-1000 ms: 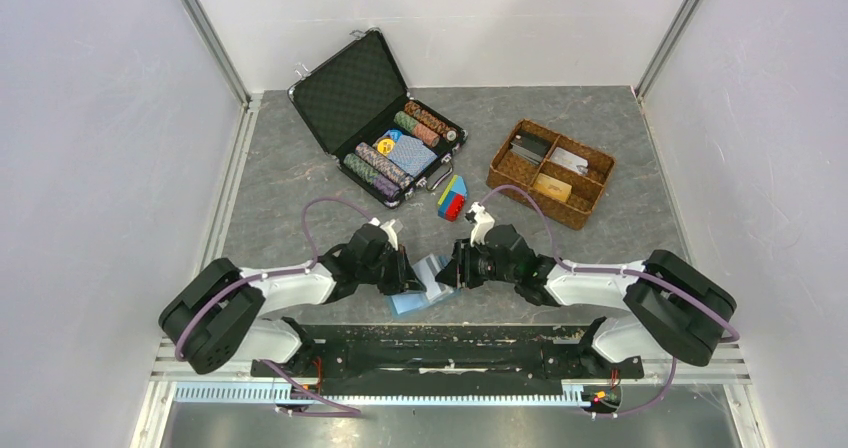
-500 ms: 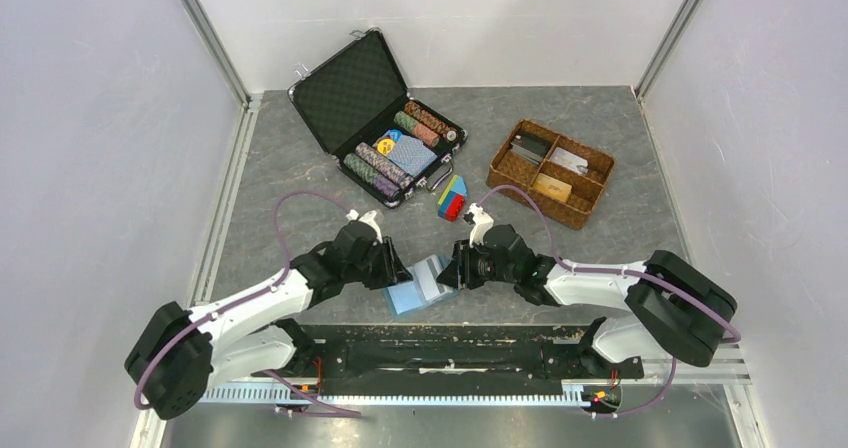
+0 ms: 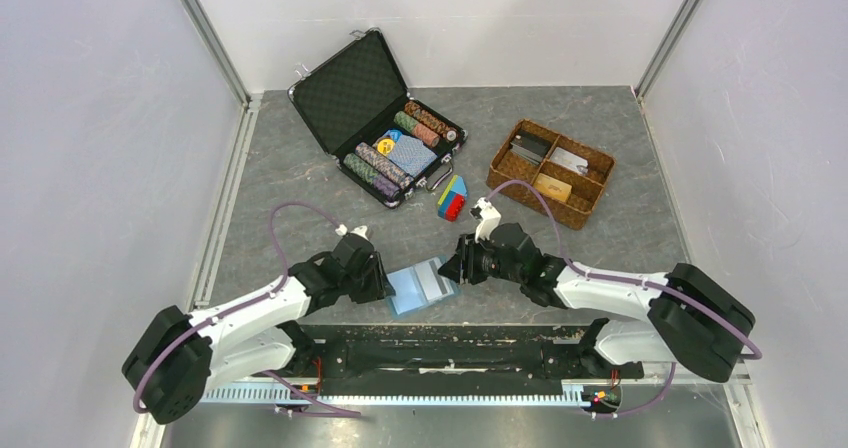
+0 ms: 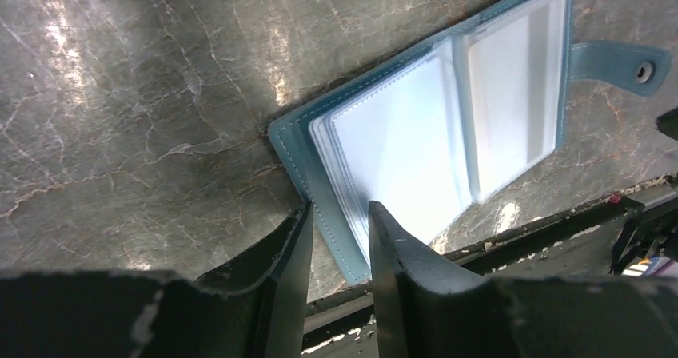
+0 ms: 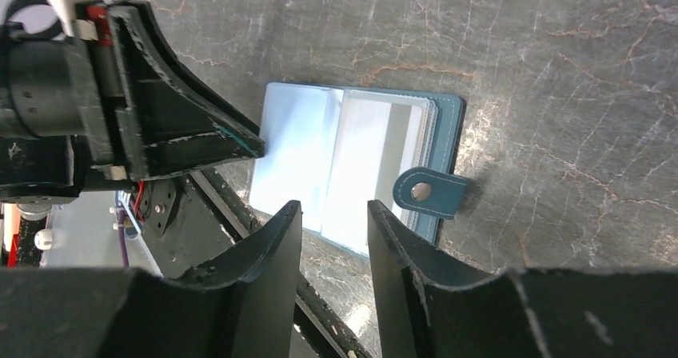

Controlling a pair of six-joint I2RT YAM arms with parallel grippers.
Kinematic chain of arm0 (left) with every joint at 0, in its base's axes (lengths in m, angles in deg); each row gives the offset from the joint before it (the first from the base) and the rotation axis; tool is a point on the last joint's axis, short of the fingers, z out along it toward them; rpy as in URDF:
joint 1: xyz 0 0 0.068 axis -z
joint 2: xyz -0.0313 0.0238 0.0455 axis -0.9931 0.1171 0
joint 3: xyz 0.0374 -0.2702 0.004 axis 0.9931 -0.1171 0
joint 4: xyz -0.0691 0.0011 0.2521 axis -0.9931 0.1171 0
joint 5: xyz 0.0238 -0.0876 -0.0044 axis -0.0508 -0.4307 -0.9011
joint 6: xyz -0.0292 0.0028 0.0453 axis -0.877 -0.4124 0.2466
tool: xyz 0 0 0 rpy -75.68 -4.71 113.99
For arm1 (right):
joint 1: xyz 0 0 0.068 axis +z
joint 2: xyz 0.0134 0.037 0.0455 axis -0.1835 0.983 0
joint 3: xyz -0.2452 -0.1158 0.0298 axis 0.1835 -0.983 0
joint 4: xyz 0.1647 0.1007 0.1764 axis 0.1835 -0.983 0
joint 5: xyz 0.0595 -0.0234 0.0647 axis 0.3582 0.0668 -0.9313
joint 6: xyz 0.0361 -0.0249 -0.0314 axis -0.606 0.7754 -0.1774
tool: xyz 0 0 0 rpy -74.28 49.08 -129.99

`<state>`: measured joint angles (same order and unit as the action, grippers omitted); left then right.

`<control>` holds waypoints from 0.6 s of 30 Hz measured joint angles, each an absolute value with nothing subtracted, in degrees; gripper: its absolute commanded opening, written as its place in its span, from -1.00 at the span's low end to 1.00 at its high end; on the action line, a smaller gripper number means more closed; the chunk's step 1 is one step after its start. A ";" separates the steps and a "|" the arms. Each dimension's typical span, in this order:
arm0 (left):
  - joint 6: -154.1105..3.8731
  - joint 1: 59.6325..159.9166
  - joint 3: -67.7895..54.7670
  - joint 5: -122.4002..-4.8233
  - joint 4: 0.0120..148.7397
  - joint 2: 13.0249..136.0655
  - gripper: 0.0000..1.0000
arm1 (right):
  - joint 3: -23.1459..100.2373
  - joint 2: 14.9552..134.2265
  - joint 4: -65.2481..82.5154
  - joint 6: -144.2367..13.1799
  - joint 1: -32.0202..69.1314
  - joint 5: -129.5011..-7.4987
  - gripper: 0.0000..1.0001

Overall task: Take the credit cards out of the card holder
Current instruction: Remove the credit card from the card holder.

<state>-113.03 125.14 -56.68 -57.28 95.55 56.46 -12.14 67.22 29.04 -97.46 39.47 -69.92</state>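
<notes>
The left hand (image 3: 384, 281) sits low over the desk (image 3: 300, 188) near its front edge, at the left side of the card holder (image 3: 422, 284). Its two fingers stand a narrow gap apart and grip nothing; in the left wrist view the holder's blue border shows through that gap, lying flat below. The card holder is spread open like a book between the two hands, with its clear sleeves (image 4: 400, 150) facing up and looking pale and blank. Its strap (image 5: 429, 192), with a metal snap, sticks out on the right side. The right hand (image 3: 461, 271) hovers just beside that side, its fingers also partly apart and holding nothing.

Further back, an open black case (image 3: 372, 118) holds rows of chips, and a few coloured blocks (image 3: 452, 200) lie beside it. To the right stands a wicker basket (image 3: 530, 201). An orange card (image 3: 553, 188) lies in its near compartment and a grey card (image 3: 530, 148) in a far one.
</notes>
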 measured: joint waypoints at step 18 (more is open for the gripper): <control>-113.08 125.14 -59.30 -60.93 83.83 61.20 -0.45 | -10.81 73.82 28.26 -96.67 39.47 -69.50 -0.25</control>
